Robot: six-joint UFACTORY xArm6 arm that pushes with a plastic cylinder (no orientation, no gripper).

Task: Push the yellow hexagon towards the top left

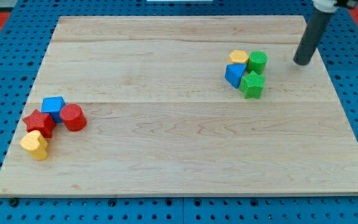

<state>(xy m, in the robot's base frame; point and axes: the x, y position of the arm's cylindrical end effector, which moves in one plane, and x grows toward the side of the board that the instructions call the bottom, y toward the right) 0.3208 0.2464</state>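
Observation:
The yellow hexagon [239,57] lies at the view's upper right, in a tight cluster with a green cylinder [257,62] to its right, a blue block [234,75] below it and a green star [252,84] at the lower right. My tip [302,62] rests on the board to the right of this cluster, about 70 px right of the green cylinder and apart from all blocks. The dark rod slants up to the view's top right.
A second cluster lies at the view's lower left: a blue block [53,107], a red star [39,122], a red cylinder [73,117] and a yellow heart-like block [35,144]. The wooden board [179,155] sits on a blue pegboard surface.

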